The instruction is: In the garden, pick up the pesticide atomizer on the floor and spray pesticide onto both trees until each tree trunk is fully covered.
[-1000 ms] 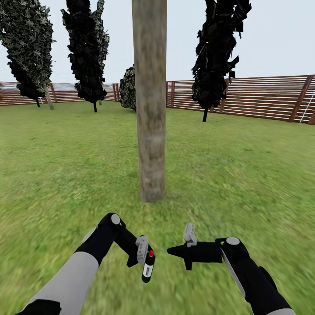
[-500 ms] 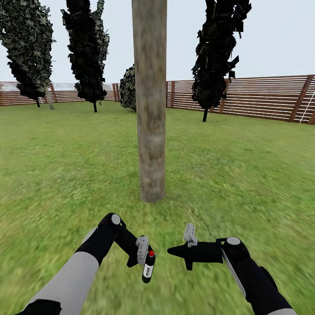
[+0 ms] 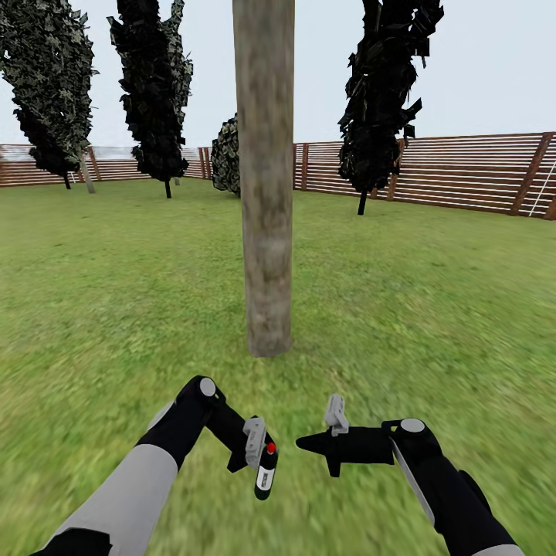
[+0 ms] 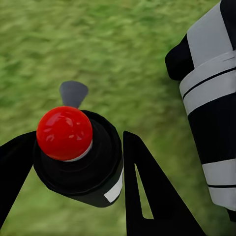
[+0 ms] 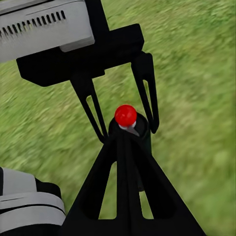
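While right jaws (image 3: 303, 442) sit closed and empty, left jaws (image 3: 262, 463) clasp the pesticide atomizer (image 3: 265, 472).

Both arms have light grey upper segments and black forearms, each with a round grey cap at the joint. The left gripper (image 3: 261, 463) and right gripper (image 3: 303, 442) have slim black triangular open-frame fingers and small grey ribbed camera blocks.

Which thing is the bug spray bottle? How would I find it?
Start at the thick grey-brown mottled tree trunk standing in the green grass lawn. Look down to the black left gripper nearest you. Its fingers pinch a small black bottle with a white label, the pesticide atomizer; nothing else nearby has its shiny red ball top.
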